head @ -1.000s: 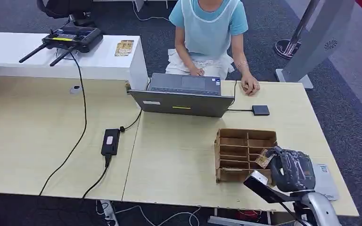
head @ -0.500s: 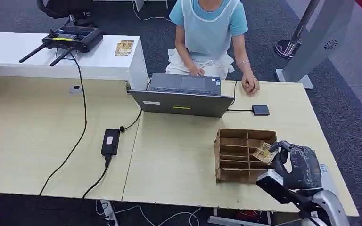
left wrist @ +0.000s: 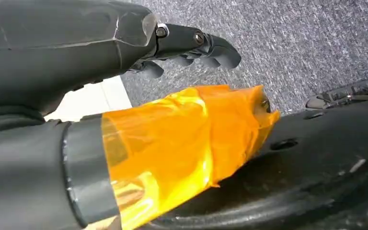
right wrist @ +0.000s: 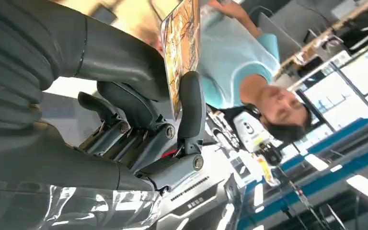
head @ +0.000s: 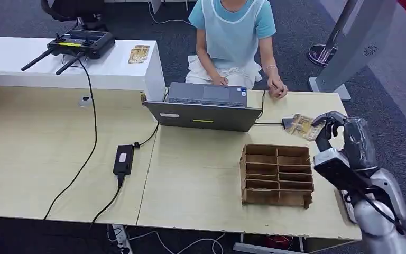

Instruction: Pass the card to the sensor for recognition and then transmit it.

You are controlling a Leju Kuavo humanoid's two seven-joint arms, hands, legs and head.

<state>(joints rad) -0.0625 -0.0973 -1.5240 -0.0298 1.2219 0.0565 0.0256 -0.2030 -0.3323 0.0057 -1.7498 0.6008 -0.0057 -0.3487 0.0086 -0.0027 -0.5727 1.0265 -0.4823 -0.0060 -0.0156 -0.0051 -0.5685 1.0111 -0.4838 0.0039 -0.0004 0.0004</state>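
The right hand (head: pixel 343 138) is pinching the card (head: pixel 302 126) between thumb and a finger (right wrist: pixel 191 108) — the card is projecting ahead of the hand, directly above the small black sensor (head: pixel 287 123) on the table (head: pixel 201 174). The step in hand appears to be presentation for recognition. The cardboard divider box (head: pixel 277 174) is lying just behind and below the hand. The left hand (left wrist: pixel 124 96) is hanging, fingers (left wrist: pixel 215 48) loosely curled, holding nothing. Next move — likely lowering the card flat over the sensor, then passing it to the person (head: pixel 232 37) beyond.
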